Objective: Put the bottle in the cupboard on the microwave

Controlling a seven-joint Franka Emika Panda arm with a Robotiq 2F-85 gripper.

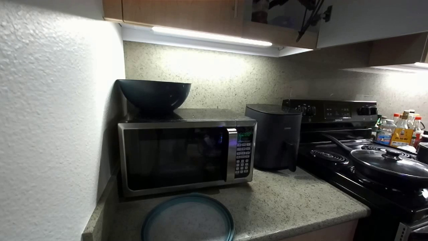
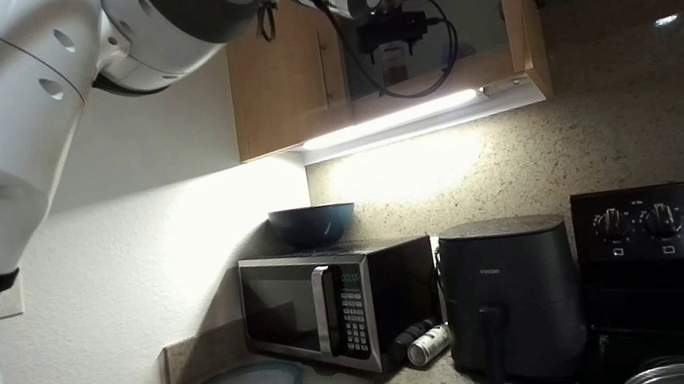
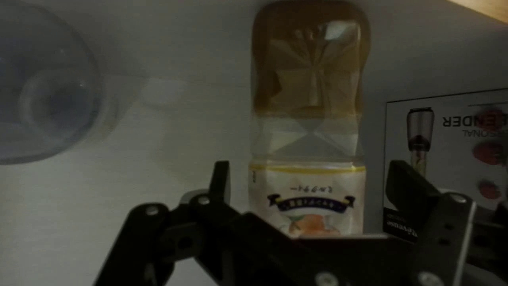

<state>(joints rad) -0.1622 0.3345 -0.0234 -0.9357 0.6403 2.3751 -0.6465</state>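
Not yet gripped; closing is the risk

In an exterior view: cupboard (image 1: 182, 13) at twelve o'clock from the microwave (image 1: 180, 157); dark bowl (image 1: 153, 95) at eleven, on the microwave's top. Inside the cupboard's opening, dim shapes only; I can't sort them.

In an exterior view: arm (image 2: 173, 14) at ten o'clock from the opening. There the gripper (image 2: 392, 54), and inside the cupboard the bottle (image 2: 394, 67), upright between its fingers. A cable (image 2: 419, 95) loops low in front of the cupboard's bottom edge. If it snags on the way in, the arm could jerk and clip the bottle.

Wrist view, upside down, clock read as it lies: jaws stand apart, a gap either side of the bottle, nothing gripped. I take closing on the bottle to be next. Clear vessel (image 3: 47, 87) between nine and ten o'clock; blender box (image 3: 448, 151) between three and four, a finger overlapping it in view, touching or not I can't tell. Fingers flank the bottle's upper part, so a crooked close would likely topple it rather than slide it; swinging toward three may shove the box. Base right at the view's top edge; footing hard to judge.
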